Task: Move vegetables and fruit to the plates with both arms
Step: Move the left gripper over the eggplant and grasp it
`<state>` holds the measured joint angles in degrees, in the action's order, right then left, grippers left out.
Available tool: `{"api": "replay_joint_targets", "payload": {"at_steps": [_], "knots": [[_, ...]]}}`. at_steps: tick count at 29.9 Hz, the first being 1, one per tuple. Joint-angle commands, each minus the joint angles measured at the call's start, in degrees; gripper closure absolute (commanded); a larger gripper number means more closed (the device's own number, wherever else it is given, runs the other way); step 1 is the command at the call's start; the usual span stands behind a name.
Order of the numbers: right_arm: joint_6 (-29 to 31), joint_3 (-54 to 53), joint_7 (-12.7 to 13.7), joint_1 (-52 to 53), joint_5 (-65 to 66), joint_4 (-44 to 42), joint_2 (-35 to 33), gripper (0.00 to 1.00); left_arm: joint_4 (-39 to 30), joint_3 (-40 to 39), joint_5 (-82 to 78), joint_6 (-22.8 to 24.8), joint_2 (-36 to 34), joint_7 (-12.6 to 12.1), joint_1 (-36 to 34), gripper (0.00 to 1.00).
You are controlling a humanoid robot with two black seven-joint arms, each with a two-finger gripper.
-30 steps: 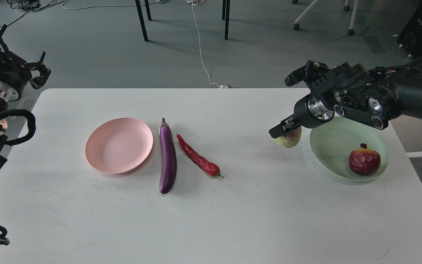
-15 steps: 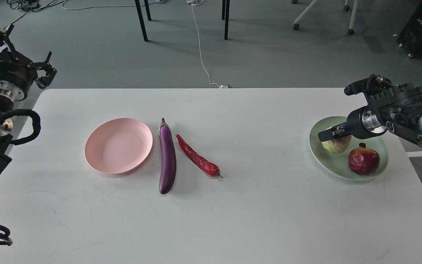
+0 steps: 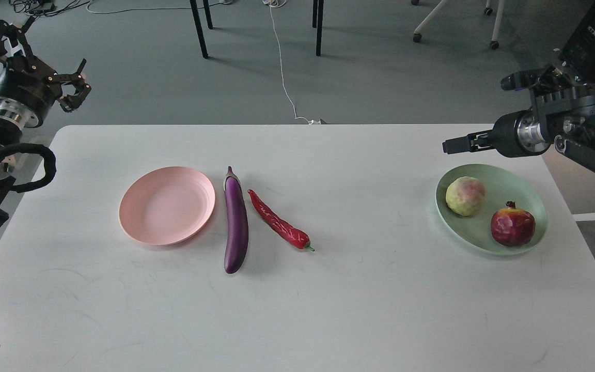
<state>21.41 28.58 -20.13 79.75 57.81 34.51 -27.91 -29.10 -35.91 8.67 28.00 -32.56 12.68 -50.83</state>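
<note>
Room: a grey floor is stretching beyond the table, with black chair legs [image 3: 199, 28] standing at the far side and a white cable [image 3: 283, 62] trailing across the floor toward the table's far edge.
Surface: a white table [image 3: 328, 299] is filling most of the view, its top showing faint scuffs.
Pink plate: the pink plate [image 3: 142, 227] is sitting left of centre, holding nothing.
Eggplant: the purple eggplant [image 3: 236, 222] is lying just right of the pink plate, running from far to near, its pale stem cap pointing to the far side.
Chili: the red chili [image 3: 279, 220] is lying just right of the eggplant, slanting so that its green stem is pointing near and right; it is close to the eggplant at its far tip but not touching it.
Mint plate: the mint green plate [image 3: 494, 178] is sitting near the right edge of the table.
Yellow-green fruit: the yellow-green fruit [image 3: 465, 196] is resting in the far-left part of the mint green plate.
Pomegranate: the pomegranate [image 3: 513, 225] is resting in the near-right part of the same plate, apart from the other fruit.
Right gripper: the right gripper [image 3: 455, 144] is hovering above the table's far right edge, beyond the mint green plate, holding nothing; it is showing side-on and dark, so I cannot tell how far its fingers are parted.
Left gripper: the left gripper [image 3: 76, 85] is hanging over the floor past the table's far left corner, its prongs spreading apart and gripping nothing.
</note>
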Motion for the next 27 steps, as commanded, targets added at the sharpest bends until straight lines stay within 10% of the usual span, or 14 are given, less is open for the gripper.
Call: {"api": "replay_joint_targets", "payload": {"at_steps": [1, 20, 27], "knots": [[0.48, -13.95, 0.09, -1.87, -2.86, -4.0, -0.83, 0.02, -9.19, 3.74, -7.23, 0.0, -3.47, -0.28, -2.94, 0.02], [5.91, -45.17, 0.18, -18.04, -55.31, -4.89, -4.61, 0.01, -51.3, 17.71, -85.02, 0.0, -11.91, -2.48, -4.63, 0.02], [6.59, -61.16, 0.0, -33.41, -69.4, -5.15, -4.44, 0.01, -53.34, 22.11, -101.91, 0.0, -11.12, -2.75, -4.72, 0.02]]}}
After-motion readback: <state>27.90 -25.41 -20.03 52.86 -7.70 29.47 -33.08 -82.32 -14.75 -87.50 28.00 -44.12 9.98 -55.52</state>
